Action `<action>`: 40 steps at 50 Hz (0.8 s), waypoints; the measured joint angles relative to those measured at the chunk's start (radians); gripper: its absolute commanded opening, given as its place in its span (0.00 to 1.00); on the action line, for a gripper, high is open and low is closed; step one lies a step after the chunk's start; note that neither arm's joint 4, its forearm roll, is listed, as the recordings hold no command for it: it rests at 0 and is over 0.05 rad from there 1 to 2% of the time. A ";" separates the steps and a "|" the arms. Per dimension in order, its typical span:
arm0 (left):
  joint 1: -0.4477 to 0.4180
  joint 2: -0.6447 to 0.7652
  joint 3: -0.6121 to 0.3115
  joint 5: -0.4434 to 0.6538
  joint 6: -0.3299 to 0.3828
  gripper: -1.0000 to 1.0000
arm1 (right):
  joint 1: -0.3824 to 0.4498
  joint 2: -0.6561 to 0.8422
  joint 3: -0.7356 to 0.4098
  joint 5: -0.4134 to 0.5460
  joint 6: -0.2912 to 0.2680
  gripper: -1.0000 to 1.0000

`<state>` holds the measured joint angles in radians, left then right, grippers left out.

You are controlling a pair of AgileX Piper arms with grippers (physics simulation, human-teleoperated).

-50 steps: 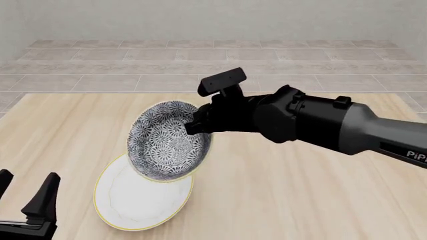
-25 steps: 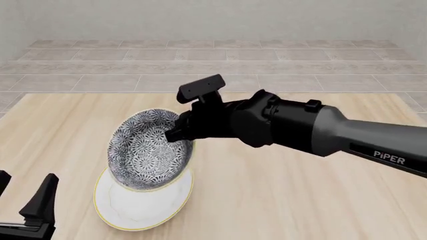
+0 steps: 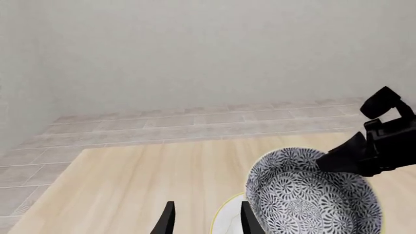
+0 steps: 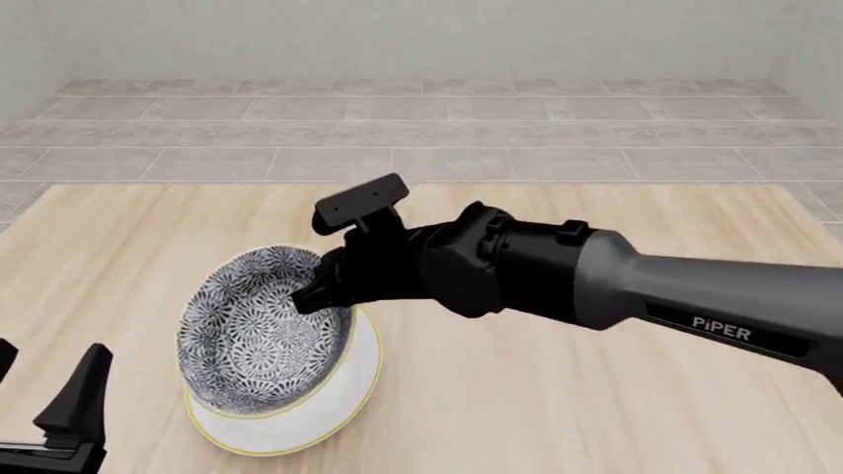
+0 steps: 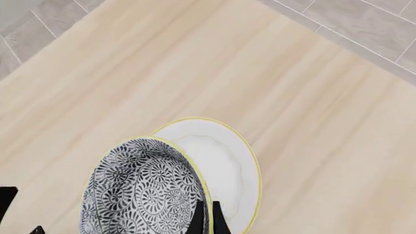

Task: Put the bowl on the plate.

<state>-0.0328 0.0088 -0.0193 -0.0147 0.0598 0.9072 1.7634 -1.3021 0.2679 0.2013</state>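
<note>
Front view: my right gripper (image 4: 320, 292) pinches the right-hand rim of the bowl (image 4: 251, 331), jaws closed on the rim wall. The bowl is tilted, its opening turned toward the camera, over the plate (image 4: 345, 390) at the near left of the table (image 4: 567, 395). Its lower edge looks to meet the plate, though I cannot tell whether they touch. The left gripper (image 4: 39, 395) sits at the near left corner, fingers spread apart, nothing between them.

Left wrist view: two left fingertips (image 3: 167, 219) stand apart with a clear gap. Beyond them is the bowl (image 3: 305, 200), with a sliver of plate (image 3: 227, 217) showing beside it (mostly hidden). The right gripper (image 3: 344, 158) grips the bowl's far rim.

Right wrist view: the two right fingers (image 5: 197, 217) straddle the bowl's (image 5: 140, 195) yellowish rim, one inside, one outside. The plate (image 5: 227, 165) lies beneath and partly past the bowl, on the table (image 5: 325, 122).
</note>
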 measured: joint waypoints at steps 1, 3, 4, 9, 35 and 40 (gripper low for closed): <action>0.000 -0.001 0.000 0.001 0.000 1.00 | 0.001 0.003 -0.001 0.000 0.001 0.00; 0.001 -0.002 -0.001 0.003 0.000 1.00 | 0.002 0.008 -0.003 -0.002 0.003 0.00; 0.001 -0.003 -0.001 0.003 0.000 1.00 | 0.003 0.010 -0.004 -0.003 0.003 0.00; 0.001 -0.004 -0.001 0.005 -0.001 1.00 | 0.007 0.023 -0.004 -0.008 0.011 0.00; 0.002 -0.008 -0.003 0.007 0.000 1.00 | 0.001 0.088 0.012 -0.043 0.037 0.00; 0.002 -0.008 -0.003 0.006 0.000 1.00 | -0.001 0.097 0.014 -0.049 0.038 0.00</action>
<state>-0.0305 0.0008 -0.0224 -0.0084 0.0600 0.9064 1.8601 -1.2881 0.2190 0.2389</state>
